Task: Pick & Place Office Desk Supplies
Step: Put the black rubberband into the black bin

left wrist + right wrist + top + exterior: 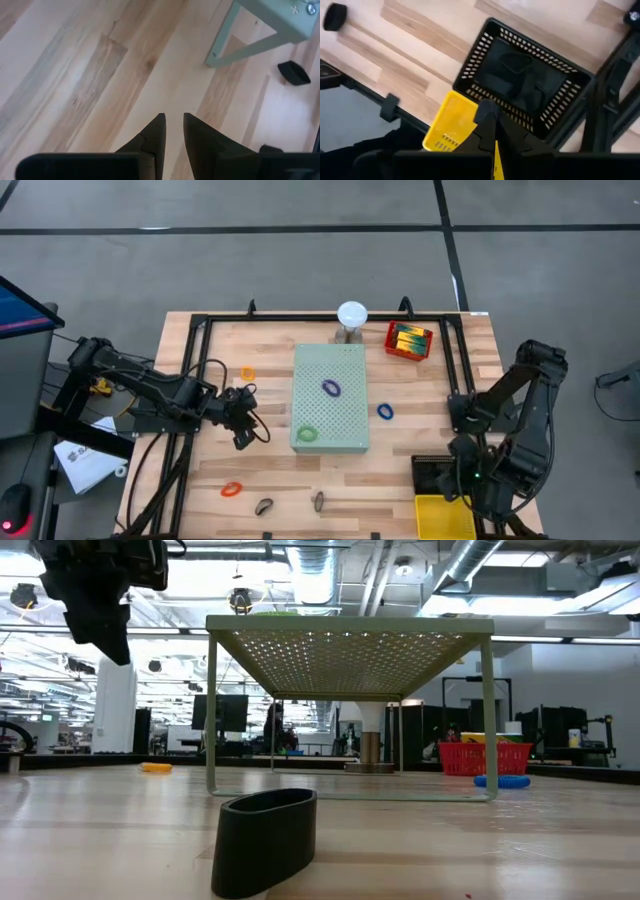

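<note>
Left gripper [243,418] hangs over bare table [200,460] just left of the green board [331,398], raised off the wood. Its fingers [156,137] stand a narrow gap apart, nothing between them. Right gripper [490,131] is moving at the table's near right corner above the black basket [525,82] and yellow basket [451,125], fingers clenched on a small dark thing.

Supplies are scattered:
- Purple loop [331,388] and green loop [306,434] lie on top of the board, purple near the middle, green at the near left corner.
- Blue loop [385,411] on the table just right of the board.
- Orange loop [247,373] left of the board, beyond the left gripper.
- Second orange loop [231,489] near the front edge, left side.
- Two dark clips [264,506] [318,501] near the front edge, apart from each other.
- Red basket [408,340] at the far right holds yellow-green boxes [408,337].

White dome [351,314] sits at the far edge just behind the board. Low view has one black clip [265,840] close up, upright on the wood in front of the board's legs.
</note>
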